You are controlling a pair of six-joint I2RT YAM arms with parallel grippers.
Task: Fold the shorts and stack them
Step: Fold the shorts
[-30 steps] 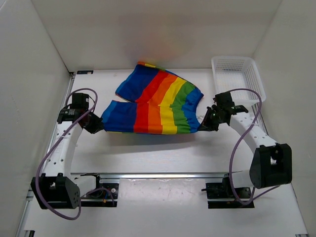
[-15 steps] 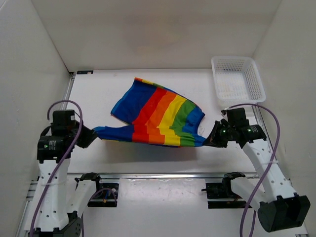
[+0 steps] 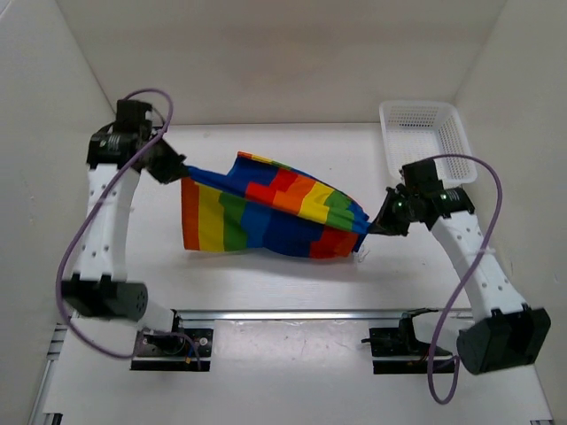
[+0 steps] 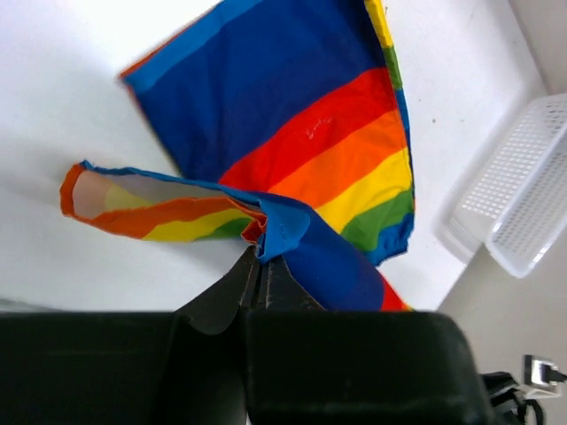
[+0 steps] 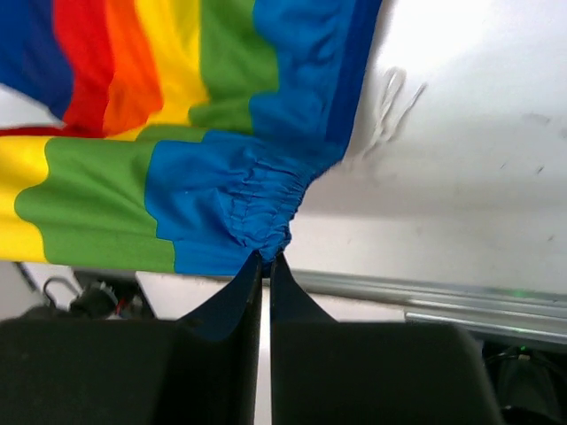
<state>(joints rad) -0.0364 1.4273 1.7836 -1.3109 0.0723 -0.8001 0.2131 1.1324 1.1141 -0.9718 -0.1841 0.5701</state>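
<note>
Both jaws are clamped on cloth. From above, the left gripper (image 3: 180,171) and right gripper (image 3: 372,227) hold the shorts (image 3: 275,212) stretched between them. Left wrist: a blue edge sits pinched at the tips, stripes spreading beyond. Right wrist: gathered blue waistband pinched likewise

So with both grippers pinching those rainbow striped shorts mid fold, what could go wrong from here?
The left gripper and right gripper each pinch only a sliver of blue edge on the rainbow-striped fabric shorts, so it may slip free. The hanging fabric looks twisted, so the fold could land crooked.
</note>
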